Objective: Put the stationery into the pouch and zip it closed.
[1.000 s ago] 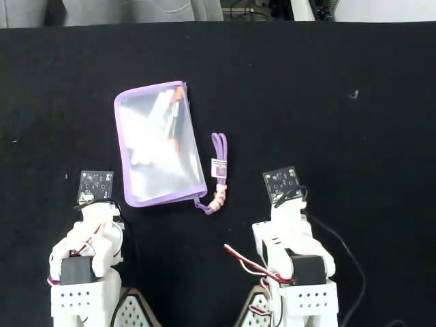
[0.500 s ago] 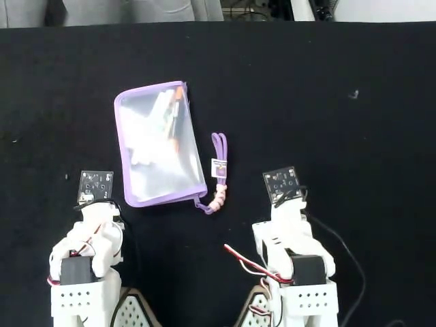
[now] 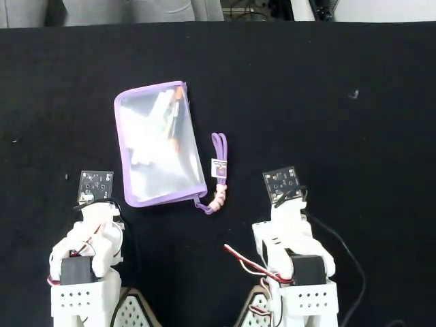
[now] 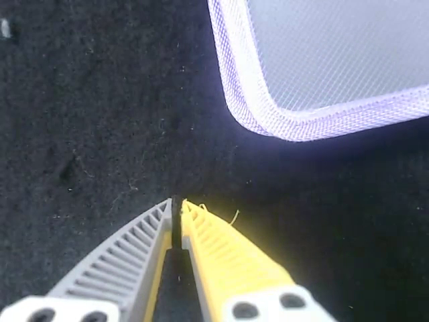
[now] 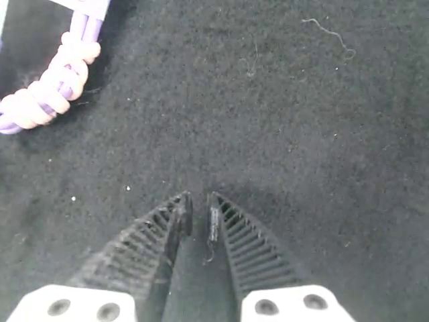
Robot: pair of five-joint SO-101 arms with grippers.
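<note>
Two arms sit side by side at the near edge of a black table (image 3: pixel 327 102). The pouch (image 3: pixel 160 146) lies flat on the table, just past the left arm (image 3: pixel 92 235). It is see-through with a purple edge. Stationery (image 3: pixel 170 116) is inside it, white and orange bits near its far end. A purple strap (image 3: pixel 219 160) lies beside the pouch, between it and the right arm (image 3: pixel 289 231). The left gripper (image 4: pixel 175 209) is closed on nothing, its tips touching, low over the table near a corner of the pouch. The right gripper (image 5: pixel 198 206) is nearly closed too, with a thin gap and nothing in it, near the strap's pink knot (image 5: pixel 50 94). I cannot tell if the zip is shut.
</note>
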